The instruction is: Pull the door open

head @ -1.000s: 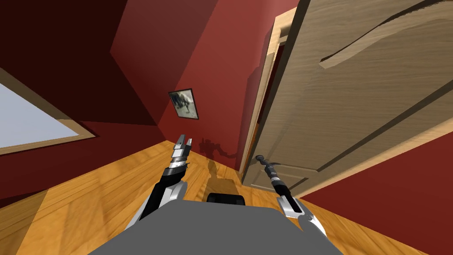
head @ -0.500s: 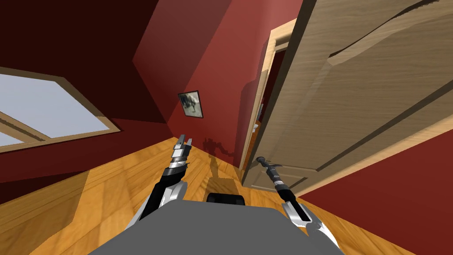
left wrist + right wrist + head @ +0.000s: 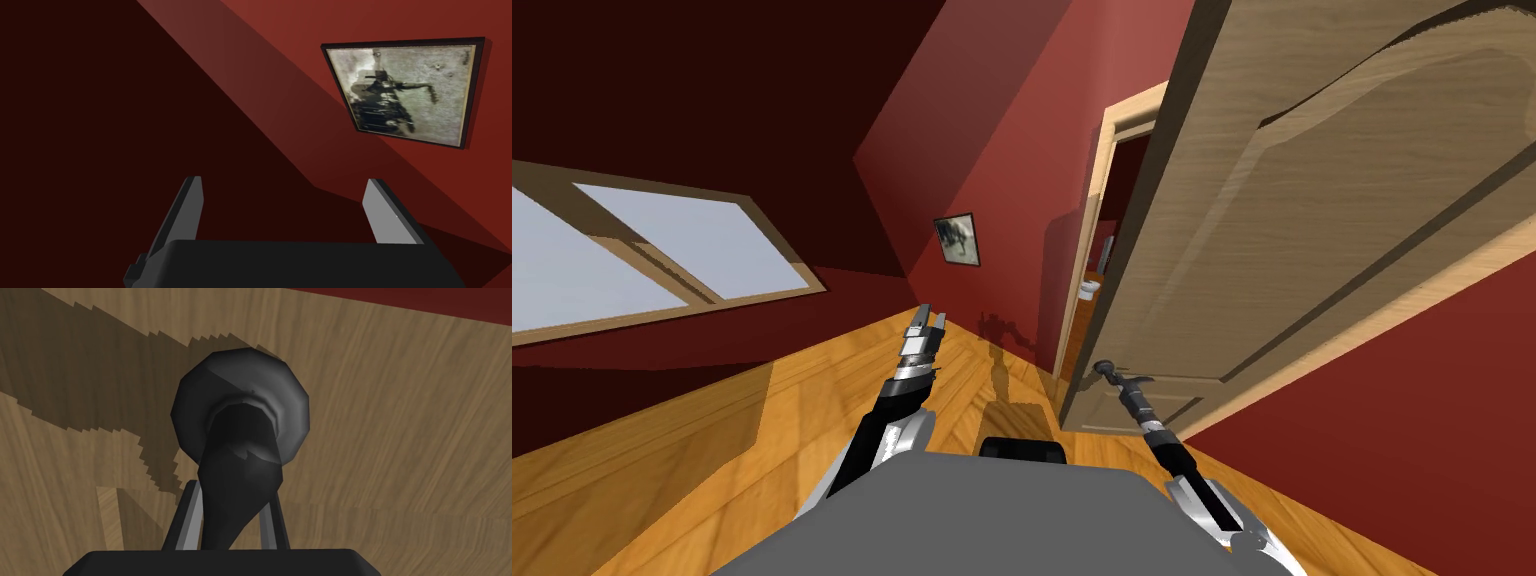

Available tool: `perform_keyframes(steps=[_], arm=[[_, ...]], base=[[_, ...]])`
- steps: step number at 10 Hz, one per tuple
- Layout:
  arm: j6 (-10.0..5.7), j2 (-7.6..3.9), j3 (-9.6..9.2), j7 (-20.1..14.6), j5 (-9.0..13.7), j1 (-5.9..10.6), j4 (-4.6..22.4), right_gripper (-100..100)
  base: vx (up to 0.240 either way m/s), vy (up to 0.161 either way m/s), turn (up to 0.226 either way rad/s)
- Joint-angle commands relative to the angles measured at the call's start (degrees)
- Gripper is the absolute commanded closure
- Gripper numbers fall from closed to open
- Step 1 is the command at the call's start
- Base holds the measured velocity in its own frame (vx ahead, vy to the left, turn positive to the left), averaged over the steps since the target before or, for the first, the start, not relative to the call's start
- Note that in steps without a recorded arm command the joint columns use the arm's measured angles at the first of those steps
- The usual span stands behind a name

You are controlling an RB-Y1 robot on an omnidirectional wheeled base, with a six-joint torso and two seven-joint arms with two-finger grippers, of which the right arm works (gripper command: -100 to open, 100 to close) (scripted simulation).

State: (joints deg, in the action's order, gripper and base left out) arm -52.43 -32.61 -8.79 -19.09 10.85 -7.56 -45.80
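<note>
1. While the right gripper (image 3: 231,500) is clamped on the door handle (image 3: 240,418), its two fingers (image 3: 189,513) press either side of the dark lever (image 3: 240,488). A gap shows between blades and lever near the gripper body.
2. Handle is dark all over. The lever comes out of a round rose (image 3: 200,403) that sits flat on the wood-grain face of the door (image 3: 400,428). From there the lever runs back between the fingers toward the gripper body.
3. Head view: the right arm reaches forward to the door's free edge. The right gripper (image 3: 1112,374) meets the door low down, just beside that edge.
4. Door (image 3: 1312,230) is light wood, panelled, and ajar. It is swung off its frame (image 3: 1100,230) toward the robot, with the free edge apart from the frame and a narrow opening between them.
5. Through the opening there is a strip of red wall and a small pale thing, too small to name.
6. Left gripper (image 3: 926,320) hangs over the wood floor (image 3: 742,430), left of the door and well apart from it, touching nothing. In the left wrist view its fingers (image 3: 190,205) stand spread wide with nothing between them.
7. Room has red walls (image 3: 982,150). A small dark-framed picture (image 3: 958,240) hangs on the wall between the left gripper and the door frame. A window (image 3: 672,250) with a light wood surround is on the far left.
8. The robot's shadow (image 3: 1002,335) falls on the wall and floor near the foot of the frame.
</note>
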Motion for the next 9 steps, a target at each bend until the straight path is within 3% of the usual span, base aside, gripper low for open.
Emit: perform_keyframes(steps=[1, 7, 8, 9], arm=[[-1.91, -0.51, -0.41, -0.39, 0.08, -0.36, 0.78, 100], [-8.62, -3.66, -2.32, -2.53, 0.76, -4.22, 1.98, 100], [-9.34, -4.00, -2.52, -2.76, 0.84, -4.64, 2.11, 100], [-8.42, -3.60, -2.58, -2.63, 0.72, -4.56, 1.49, 100]], base=[[-0.175, -0.070, 0.175], [-0.185, -0.074, 0.155], [-0.164, -0.052, 0.093], [-0.070, -0.013, 0.013]])
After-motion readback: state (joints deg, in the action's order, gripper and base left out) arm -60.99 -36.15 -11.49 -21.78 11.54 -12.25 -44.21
